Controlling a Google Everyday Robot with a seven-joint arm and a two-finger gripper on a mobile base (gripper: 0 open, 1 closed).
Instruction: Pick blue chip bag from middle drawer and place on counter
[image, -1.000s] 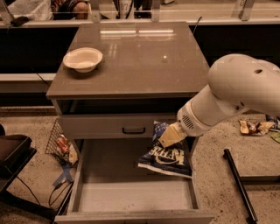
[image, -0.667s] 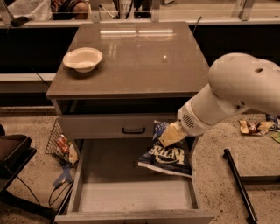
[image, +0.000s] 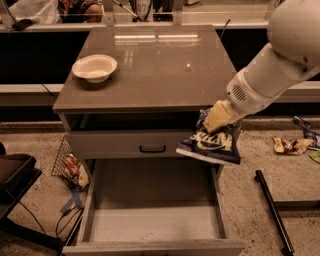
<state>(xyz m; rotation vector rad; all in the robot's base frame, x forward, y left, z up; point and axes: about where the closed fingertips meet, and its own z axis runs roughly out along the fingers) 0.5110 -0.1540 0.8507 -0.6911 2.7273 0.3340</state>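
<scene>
- Since a second ago the bag (image: 212, 144) has come up and to the right. It hung low over the right wall of the open drawer (image: 150, 220); now it is out of the drawer, just beside the front right corner of the surface (image: 150, 70).
- The claw (image: 216, 117) is clamped on the bag's top edge, and the bag droops below it at a tilt. I cannot tell whether the bag brushes the cabinet's corner.
- The bag hangs level with the upper drawer front (image: 125, 145), so nearly all of it is below the top of the surface.
- The lift out of the drawer looks done. The step in hand is the carry to the surface.
- The next move calls for more height, until the bag's bottom edge clears the lip. Then it goes in over the bare right half, well apart from the bowl (image: 95, 67), and down before letting go.
- Moving sideways too soon would likely catch the bag on the edge.
</scene>
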